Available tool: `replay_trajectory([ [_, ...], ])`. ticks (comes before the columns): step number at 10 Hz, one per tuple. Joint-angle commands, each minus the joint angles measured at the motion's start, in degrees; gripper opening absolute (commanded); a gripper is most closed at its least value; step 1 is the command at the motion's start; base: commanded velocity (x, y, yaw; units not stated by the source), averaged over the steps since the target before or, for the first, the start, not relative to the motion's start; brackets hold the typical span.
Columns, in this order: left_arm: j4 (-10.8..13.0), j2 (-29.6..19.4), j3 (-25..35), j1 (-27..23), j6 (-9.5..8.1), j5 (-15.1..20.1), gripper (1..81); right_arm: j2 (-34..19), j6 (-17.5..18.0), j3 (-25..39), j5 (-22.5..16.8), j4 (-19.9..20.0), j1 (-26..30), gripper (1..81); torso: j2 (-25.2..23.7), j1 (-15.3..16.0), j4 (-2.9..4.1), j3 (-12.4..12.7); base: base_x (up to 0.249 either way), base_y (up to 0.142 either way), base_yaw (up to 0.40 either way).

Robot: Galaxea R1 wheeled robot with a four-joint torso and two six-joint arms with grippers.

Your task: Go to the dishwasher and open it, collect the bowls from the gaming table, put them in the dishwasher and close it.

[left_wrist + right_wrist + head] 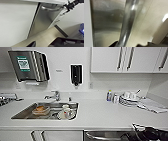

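A kitchenette seen from the robot's head camera: at ten o'clock a paper-towel dispenser [28, 65] hangs on the wall, a soap dispenser [76, 74] near twelve. Below them the white tabletop [100, 114] carries a steel sink [45, 111] holding used dishes, a tap [53, 95] behind it, and at three o'clock a stack of plates and cups [130, 98] beside a folded cloth [152, 105].

At five o'clock, under the tabletop edge, sits the dishwasher [105, 135], its steel front shut and its bar handle [100, 136] running across the top. The right arm reaches in from the lower right corner, and the right pincer [136, 130] sits at the handle's right end. In the left wrist view that pincer [66, 7] meets the bar at the door's upper corner; in the right wrist view the bar [127, 23] runs close in front of the camera. Whether its fingers have closed on the bar cannot be told.

To open the door cleanly, the grip should likely wrap the bar fully, then pull outward and down along the door's hinge arc, with the base giving room for the swing.
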Motion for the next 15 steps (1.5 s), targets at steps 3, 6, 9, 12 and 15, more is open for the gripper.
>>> replay_trajectory([
  [3, 0.4, -1.99, 1.03, -4.5, 0.42, 0.73, 81.1, -0.64, 7.7, 3.84, -8.04, -8.48, 4.46, 81.1, 0.0, 0.0, 0.0, 0.0, 0.0, 0.0, 0.0],
  [6, 0.49, -1.99, 0.95, -4.5, 0.42, 0.73, 81.1, 0.5, 18.49, 6.39, -9.71, -20.32, 2.88, 81.1, 0.0, 0.0, 0.0, 0.0, 0.0, 0.0, 0.0],
  [9, 0.58, -1.63, 0.95, -4.5, 0.42, 0.82, 81.1, -0.11, 22.46, 7.53, -10.05, -21.05, 4.97, 81.1, 0.0, 0.0, 0.0, 0.0, 0.0, 0.0, 0.0],
  [12, 0.58, -1.55, 0.77, -4.5, 0.42, 0.82, 81.1, 2.6, 22.46, 6.31, -16.55, -20.96, 5.86, 81.1, 0.0, 0.0, 0.0, -0.02, 0.0, 0.0, 0.0],
  [15, 0.58, -1.64, 0.68, -4.5, 0.51, 0.82, 81.1, 4.81, 22.02, 4.2, -17.79, -20.87, 4.72, 81.1, 0.0, 0.0, 0.0, -0.02, 0.0, 0.0, 0.0],
])
